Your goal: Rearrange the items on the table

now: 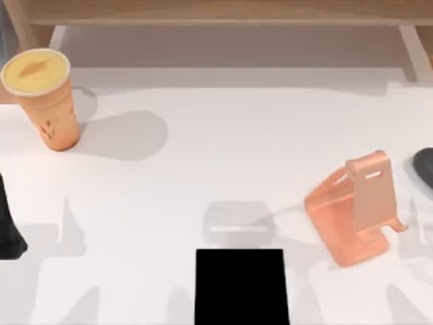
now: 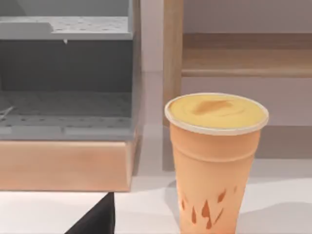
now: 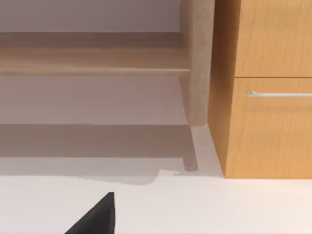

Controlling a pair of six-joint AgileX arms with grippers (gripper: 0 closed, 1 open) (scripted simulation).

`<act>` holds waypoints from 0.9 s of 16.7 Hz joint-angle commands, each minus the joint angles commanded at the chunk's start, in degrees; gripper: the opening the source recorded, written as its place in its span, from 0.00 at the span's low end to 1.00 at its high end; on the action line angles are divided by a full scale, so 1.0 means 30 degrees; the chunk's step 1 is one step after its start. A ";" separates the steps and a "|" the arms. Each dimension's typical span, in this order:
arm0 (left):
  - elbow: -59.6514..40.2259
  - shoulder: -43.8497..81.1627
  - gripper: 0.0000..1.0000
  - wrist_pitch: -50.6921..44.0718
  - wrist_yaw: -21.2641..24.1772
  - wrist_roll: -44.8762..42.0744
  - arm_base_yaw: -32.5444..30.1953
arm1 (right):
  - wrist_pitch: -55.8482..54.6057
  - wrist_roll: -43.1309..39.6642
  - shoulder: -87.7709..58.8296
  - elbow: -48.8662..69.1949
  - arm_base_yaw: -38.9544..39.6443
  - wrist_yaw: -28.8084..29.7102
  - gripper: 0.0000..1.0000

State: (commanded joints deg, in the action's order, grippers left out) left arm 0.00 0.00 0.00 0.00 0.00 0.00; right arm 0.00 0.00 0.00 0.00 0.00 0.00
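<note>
At the desk's (image 1: 203, 149) far left stands the orange cup (image 1: 44, 98), upright, yellow lid on. It looks light and thin-walled, tapered and smooth, so a squeeze could dent it or let it slip upward; a hold around the mid-wall, below the lid rim, seems safest. The left tool (image 1: 8, 227) sits at the left edge, near the cup; whether it is spread I cannot tell. The black pad (image 1: 241, 286) lies front centre, the phone stand (image 1: 355, 210) to its right, and the mouse (image 1: 425, 166) at the right edge.
</note>
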 joint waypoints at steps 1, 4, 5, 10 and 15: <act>0.0000 0.0000 1.00 0.0000 0.0000 0.0000 0.0000 | 0.0000 0.0000 0.0000 0.0000 0.0000 0.0000 1.00; 0.0000 0.0000 1.00 0.0000 0.0000 0.0000 0.0000 | 0.0387 -0.0171 -0.0580 0.0511 -0.0003 -0.0002 1.00; 0.0000 0.0000 1.00 0.0000 0.0000 0.0000 0.0000 | 0.0780 -0.0349 -0.1174 0.1032 -0.0005 -0.0001 1.00; 0.0000 0.0000 1.00 0.0000 0.0000 0.0000 0.0000 | 0.4269 -0.1980 -0.6817 0.5790 -0.0056 0.0014 1.00; 0.0000 0.0000 1.00 0.0000 0.0000 0.0000 0.0000 | 0.9208 -0.4327 -1.5594 1.2732 -0.0192 0.0065 1.00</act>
State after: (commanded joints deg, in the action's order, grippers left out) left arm 0.00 0.00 0.00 0.00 0.00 0.00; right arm 27.63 -12.98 -46.78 38.20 -0.58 0.19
